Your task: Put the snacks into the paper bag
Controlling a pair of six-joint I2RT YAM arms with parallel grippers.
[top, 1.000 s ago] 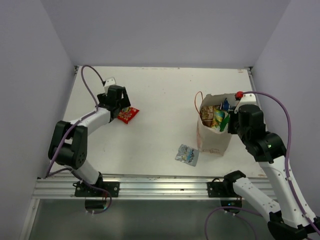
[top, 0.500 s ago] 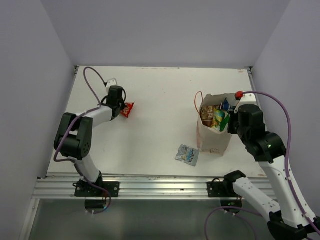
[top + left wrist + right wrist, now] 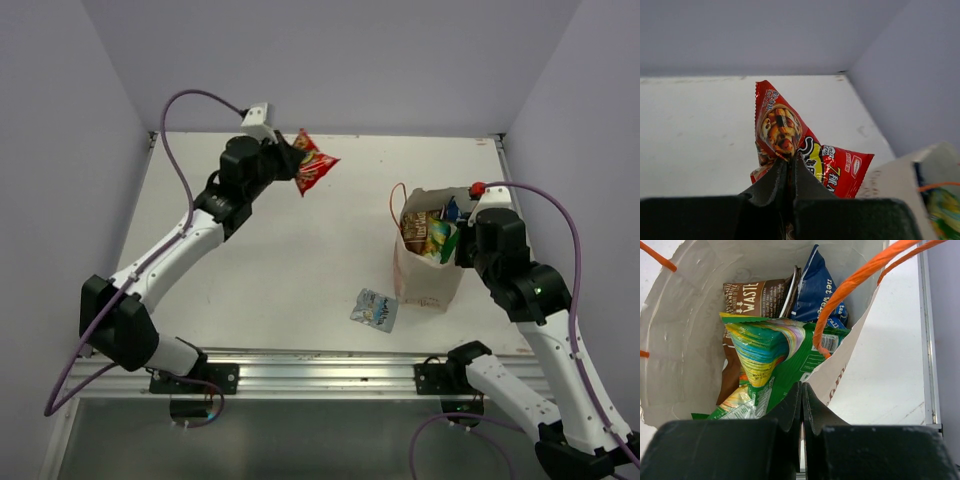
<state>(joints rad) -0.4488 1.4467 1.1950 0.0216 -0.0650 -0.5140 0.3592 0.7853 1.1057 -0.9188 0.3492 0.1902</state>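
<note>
Lifted: glossy, crumpled red packet (image 3: 314,162).

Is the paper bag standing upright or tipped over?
Upright, mouth open: the paper bag stands on its base, snacks visible inside from above, and the right gripper is shut on nothing.

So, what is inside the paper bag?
In the bag: a brown packet, a blue packet and a green packet, packed close together. Anything under them is covered.

Red packet (image 3: 315,160) aloft; bag (image 3: 425,285) upright, part-filled.
</note>
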